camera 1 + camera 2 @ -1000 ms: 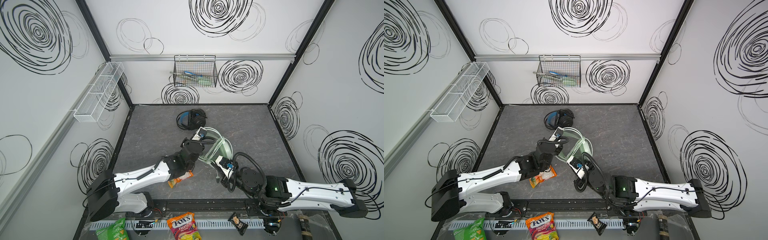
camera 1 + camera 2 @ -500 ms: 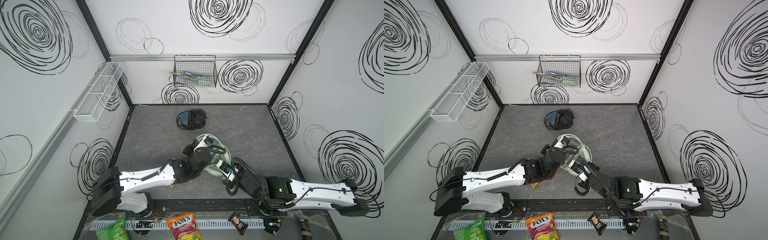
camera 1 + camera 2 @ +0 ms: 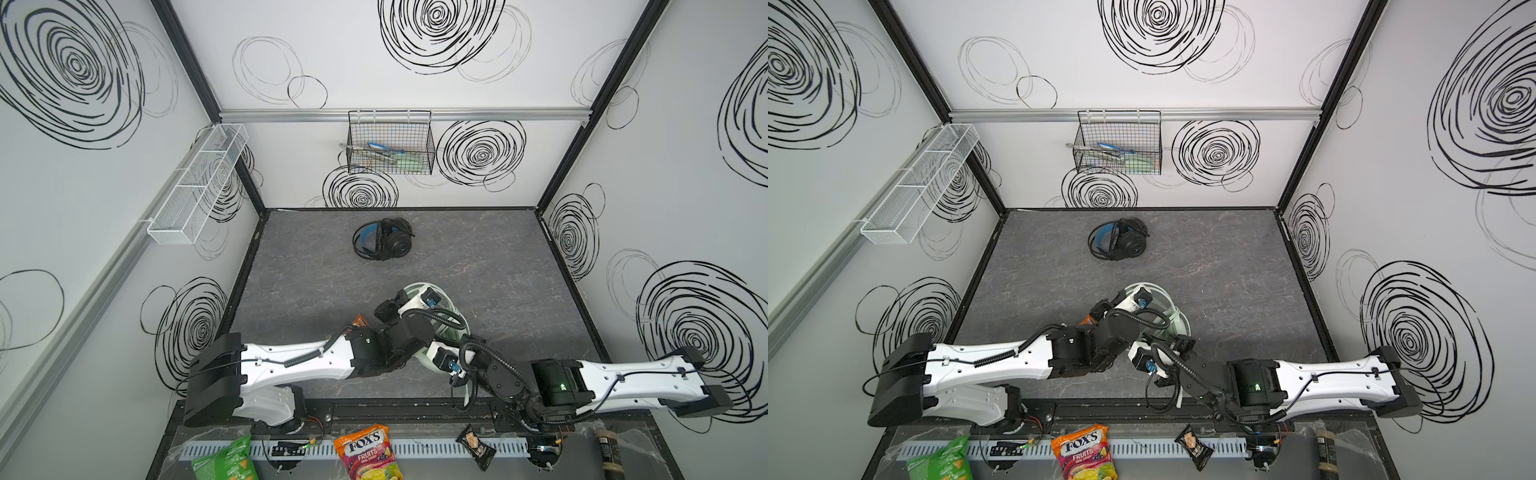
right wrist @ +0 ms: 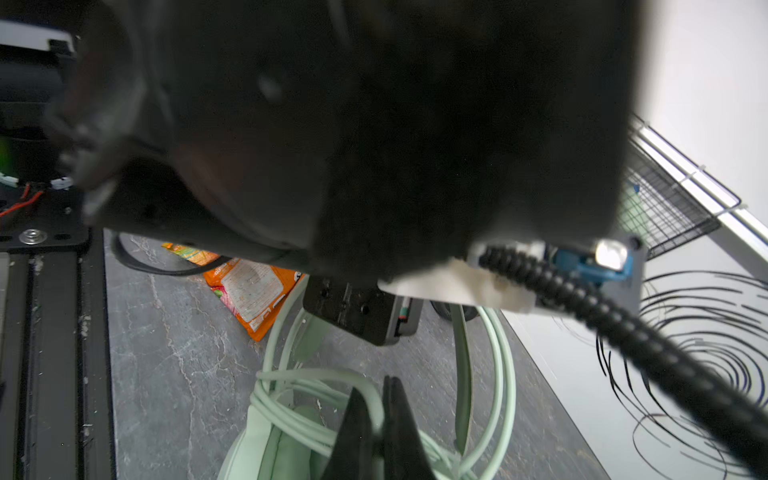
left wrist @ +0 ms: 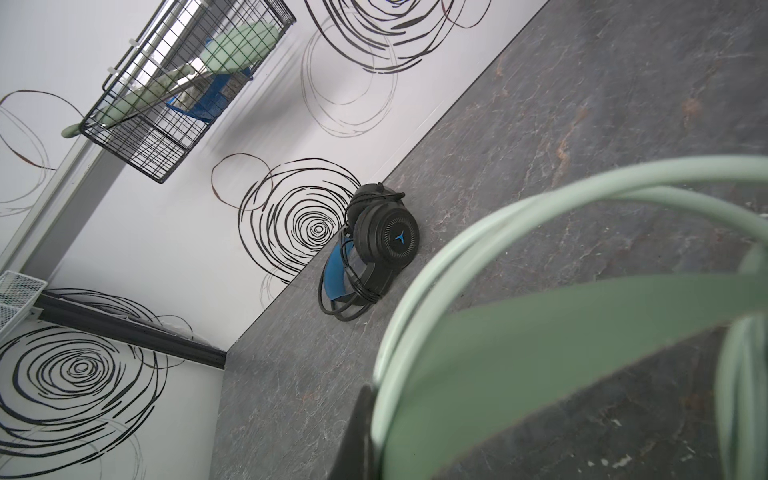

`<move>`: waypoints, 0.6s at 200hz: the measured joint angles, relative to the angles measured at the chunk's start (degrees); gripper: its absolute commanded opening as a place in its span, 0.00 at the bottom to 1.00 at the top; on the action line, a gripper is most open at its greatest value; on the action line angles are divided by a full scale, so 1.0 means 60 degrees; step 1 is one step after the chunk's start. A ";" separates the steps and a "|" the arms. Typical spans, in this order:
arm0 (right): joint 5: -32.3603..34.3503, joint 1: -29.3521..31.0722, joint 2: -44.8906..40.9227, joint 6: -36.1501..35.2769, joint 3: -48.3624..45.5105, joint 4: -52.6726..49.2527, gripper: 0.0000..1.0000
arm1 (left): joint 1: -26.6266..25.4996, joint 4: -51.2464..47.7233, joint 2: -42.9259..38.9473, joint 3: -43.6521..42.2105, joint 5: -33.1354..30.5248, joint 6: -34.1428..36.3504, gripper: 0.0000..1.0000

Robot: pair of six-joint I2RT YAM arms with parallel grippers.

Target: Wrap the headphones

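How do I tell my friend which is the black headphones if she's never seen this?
Find the black wire basket hanging on the back wall. In front of it, on the grey table, lie the black headphones. They have a blue inner headband and a black cable looped round them, unlike the mint-green headphones nearer the front.

Both top views look down over one table (image 3: 478, 257); wrist cameras peer close.

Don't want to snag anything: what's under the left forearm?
An orange snack packet on the table; only a corner shows in both top views, the forearm covering the rest.
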 measured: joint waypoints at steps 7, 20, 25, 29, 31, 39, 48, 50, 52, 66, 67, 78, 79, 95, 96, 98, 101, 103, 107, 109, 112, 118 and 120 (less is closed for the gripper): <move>-0.0160 0.0051 -0.0157 -0.0131 -0.0047 0.0117 0.00 | -0.0022 -0.0011 0.0000 0.0000 0.0044 0.0000 0.00; -0.0415 0.0098 -0.0455 -0.0350 -0.0106 0.0215 0.00 | -0.0044 0.0004 0.0000 0.0000 0.0124 -0.0040 0.00; -0.0481 0.0113 -0.0554 -0.0452 -0.0106 0.0222 0.00 | -0.0058 0.0007 0.0000 0.0000 0.0131 -0.0047 0.00; -0.0510 0.0120 -0.0605 -0.0499 -0.0106 0.0229 0.00 | -0.0066 0.0025 -0.0004 0.0000 0.0142 -0.0062 0.00; -0.0517 0.0127 -0.0619 -0.0546 -0.0106 0.0229 0.00 | -0.0069 0.0033 -0.0004 0.0000 0.0142 -0.0062 0.00; -0.0510 0.0160 -0.0641 -0.0678 -0.0106 0.0266 0.00 | -0.0095 0.0069 -0.0011 0.0000 0.0157 -0.0076 0.00; -0.0455 0.0211 -0.0568 -0.0831 -0.0102 0.0284 0.00 | -0.0127 0.0080 -0.0022 -0.0004 0.0164 -0.0087 0.00; -0.0441 0.0229 -0.0525 -0.0878 -0.0102 0.0284 0.00 | -0.0131 0.0080 -0.0022 -0.0007 0.0164 -0.0087 0.00; -0.0419 0.0244 -0.0495 -0.0914 -0.0098 0.0284 0.00 | -0.0138 0.0076 -0.0025 -0.0011 0.0164 -0.0087 0.00; -0.0182 0.0379 -0.0102 -0.1162 -0.0044 0.0284 0.00 | -0.0178 0.0029 -0.0025 -0.0058 0.0160 -0.0084 0.00; -0.0157 0.0393 -0.0055 -0.1177 -0.0033 0.0284 0.00 | -0.0186 0.0022 -0.0025 -0.0066 0.0157 -0.0080 0.00; 0.0080 0.0510 0.0299 -0.1395 0.0007 0.0302 0.00 | -0.0219 -0.0066 -0.0025 -0.0138 0.0149 -0.0076 0.00; 0.0106 0.0517 0.0324 -0.1410 0.0015 0.0302 0.00 | -0.0222 -0.0073 -0.0025 -0.0142 0.0149 -0.0076 0.00; 0.0539 0.0681 0.0801 -0.1749 0.0098 0.0353 0.00 | -0.0277 -0.0262 -0.0025 -0.0233 0.0142 -0.0055 0.00; 0.0576 0.0688 0.0834 -0.1789 0.0102 0.0357 0.00 | -0.0277 -0.0266 -0.0025 -0.0237 0.0142 -0.0055 0.00; 0.0637 0.0714 0.0878 -0.1810 0.0109 0.0357 0.00 | -0.0284 -0.0284 -0.0025 -0.0248 0.0146 -0.0055 0.00; 0.0710 0.0736 0.0925 -0.1869 0.0117 0.0357 0.00 | -0.0291 -0.0299 -0.0025 -0.0262 0.0146 -0.0055 0.00; 0.0754 0.0747 0.0954 -0.1902 0.0120 0.0364 0.00 | -0.0295 -0.0313 -0.0025 -0.0273 0.0149 -0.0055 0.00; 0.0852 0.0780 0.1002 -0.1974 0.0124 0.0368 0.00 | -0.0306 -0.0328 -0.0025 -0.0295 0.0153 -0.0058 0.00; 0.0903 0.0798 0.1020 -0.1996 0.0127 0.0364 0.00 | -0.0306 -0.0331 -0.0025 -0.0310 0.0157 -0.0058 0.00; 0.0965 0.0820 0.1031 -0.2058 0.0127 0.0368 0.00 | -0.0306 -0.0324 -0.0029 -0.0331 0.0171 -0.0058 0.00; 0.1107 0.0878 0.1042 -0.2164 0.0127 0.0364 0.00 | -0.0302 -0.0321 -0.0044 -0.0375 0.0208 -0.0062 0.00; 0.1155 0.0900 0.1042 -0.2186 0.0127 0.0364 0.00 | -0.0302 -0.0317 -0.0047 -0.0390 0.0226 -0.0066 0.00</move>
